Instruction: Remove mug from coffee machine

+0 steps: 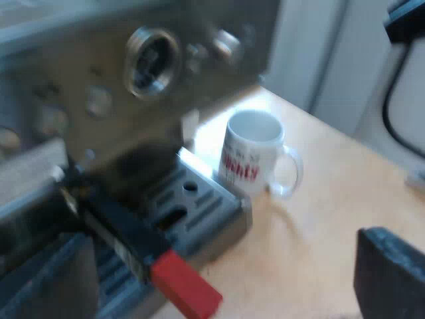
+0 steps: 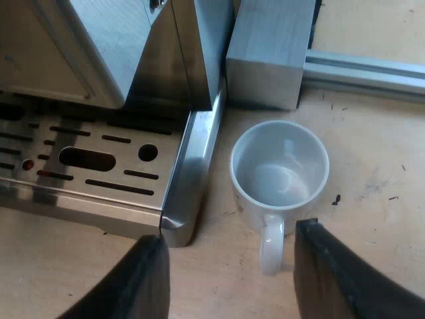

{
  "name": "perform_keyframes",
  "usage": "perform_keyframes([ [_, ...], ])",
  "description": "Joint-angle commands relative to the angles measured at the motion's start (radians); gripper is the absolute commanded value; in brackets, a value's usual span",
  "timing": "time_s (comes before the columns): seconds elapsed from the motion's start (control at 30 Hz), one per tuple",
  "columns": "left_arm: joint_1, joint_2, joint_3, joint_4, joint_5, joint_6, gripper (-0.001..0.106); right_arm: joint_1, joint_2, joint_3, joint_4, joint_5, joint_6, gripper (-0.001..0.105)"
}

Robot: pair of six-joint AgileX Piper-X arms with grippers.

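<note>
Hovering our right gripper (image 2: 231, 236), fingers spread wide, over the handle (image 2: 271, 246) of the white mug (image 2: 279, 169), which stands on the table (image 2: 378, 206) just beside the espresso machine's drip tray (image 2: 99, 159), we judge it already removed and need only lift clear without nudging it.

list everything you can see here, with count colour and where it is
espresso machine: 1, silver, on the table
drip tray: 1, silver with dark slots, at the machine's base
holder: 1, dark handle ending in red, locked into the machine's front
mug: 1, white with red lettering, empty, upright on the table beside the drip tray
metal block: 1, grey, on the table beside the machine, near the mug
table: 1, light wood
left gripper: 1, black fingers open, at the machine's front
right gripper: 1, black fingers open, over the mug's handle, one finger on each side
</note>
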Motion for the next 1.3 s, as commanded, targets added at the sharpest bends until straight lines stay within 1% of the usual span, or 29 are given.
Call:
perform_keyframes([
  [0.03, 0.140, -0.003, -0.017, -0.003, 0.060, -0.009, 0.080, -0.004, 0.060, -0.066, -0.002, -0.007, -0.001, 0.046],
  [0.1, 0.185, -0.003, -0.017, -0.006, 0.060, -0.009, 0.080, -0.004, 0.096, -0.089, -0.005, -0.007, -0.001, 0.046],
  [0.27, 0.231, -0.003, -0.017, -0.004, 0.055, -0.014, 0.080, -0.047, 0.128, -0.095, -0.021, -0.056, 0.004, 0.046],
  [0.33, 0.251, -0.003, -0.018, -0.004, 0.052, -0.021, 0.080, -0.153, 0.147, -0.095, -0.028, -0.138, 0.020, 0.046],
  [0.43, 0.284, -0.003, -0.018, -0.004, 0.050, -0.027, 0.080, -0.261, 0.147, -0.095, -0.035, -0.146, 0.015, 0.046],
  [0.47, 0.297, -0.003, -0.018, -0.004, 0.049, -0.027, 0.080, -0.310, 0.147, -0.095, -0.035, -0.145, -0.004, 0.046],
  [0.5, 0.312, -0.003, -0.018, -0.004, 0.050, -0.027, 0.080, -0.349, 0.147, -0.095, -0.035, -0.148, -0.010, 0.046],
  [0.6, 0.343, -0.003, -0.018, -0.002, 0.045, -0.030, 0.080, -0.405, 0.143, -0.095, -0.042, -0.163, -0.004, 0.046],
  [0.67, 0.352, -0.003, -0.018, 0.007, 0.045, -0.031, 0.080, -0.415, 0.139, -0.095, -0.042, -0.151, -0.007, 0.046],
  [0.77, 0.352, -0.003, -0.018, 0.030, 0.020, -0.031, 0.080, -0.417, 0.118, -0.095, -0.042, -0.119, -0.026, 0.046],
  [0.87, 0.352, -0.006, -0.018, 0.067, -0.057, -0.031, 0.080, -0.417, 0.101, -0.095, -0.042, -0.119, -0.027, 0.046],
  [0.9, 0.348, -0.007, -0.018, 0.071, -0.064, -0.029, 0.080, -0.417, 0.058, -0.095, -0.042, -0.111, -0.040, 0.046],
  [1.03, 0.332, -0.029, -0.018, 0.073, -0.068, -0.024, 0.080, -0.417, -0.009, -0.085, -0.051, -0.099, -0.064, 0.046],
  [1.1, 0.312, -0.052, -0.018, 0.075, -0.067, -0.020, 0.080, -0.417, -0.088, -0.054, -0.059, -0.089, -0.074, 0.046],
  [1.13, 0.306, -0.061, -0.018, 0.080, -0.067, -0.019, 0.080, -0.417, -0.099, -0.048, -0.060, -0.086, -0.077, 0.046],
  [1.2, 0.294, -0.091, -0.018, 0.105, -0.067, -0.014, 0.080, -0.417, -0.165, -0.016, -0.062, -0.073, -0.094, 0.046],
  [1.3, 0.294, -0.139, -0.018, 0.136, -0.078, 0.003, 0.080, -0.417, -0.259, 0.030, -0.065, -0.067, -0.095, 0.046],
])
